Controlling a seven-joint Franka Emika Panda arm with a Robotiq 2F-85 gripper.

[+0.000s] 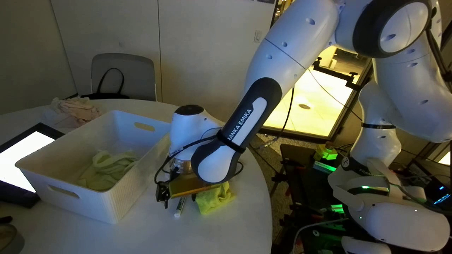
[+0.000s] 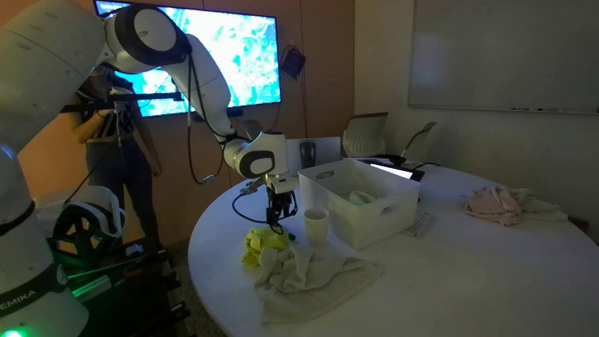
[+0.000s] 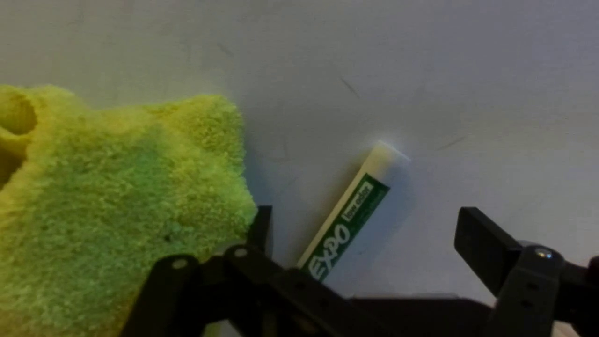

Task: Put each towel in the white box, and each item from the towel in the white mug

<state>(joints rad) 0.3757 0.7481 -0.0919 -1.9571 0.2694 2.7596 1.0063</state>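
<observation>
A: so how far along is this thing?

B: partway, I'd say; a pale green towel (image 1: 113, 168) is in the white box (image 2: 374, 229), but a yellow towel (image 3: 131, 210) sits on the table (image 1: 194, 236), plus a greyish cloth (image 2: 318, 285) that might count too; the marker (image 3: 351, 215) lies loose by the yellow one, so it isn't in the white mug (image 2: 316, 229) yet; mug's upright just beside the box, can't see what's inside tbh

A: and the arm (image 1: 275, 63)?

B: stretches out over the table, elbow high, wrist aimed down next to the yellow towel; gripper (image 3: 367, 231) is spread wide, straddling the marker in the wrist view, nothing held; my guess is the marker's the next grab; one jaw is right by the towel's edge though, can't tell if they touch
</observation>
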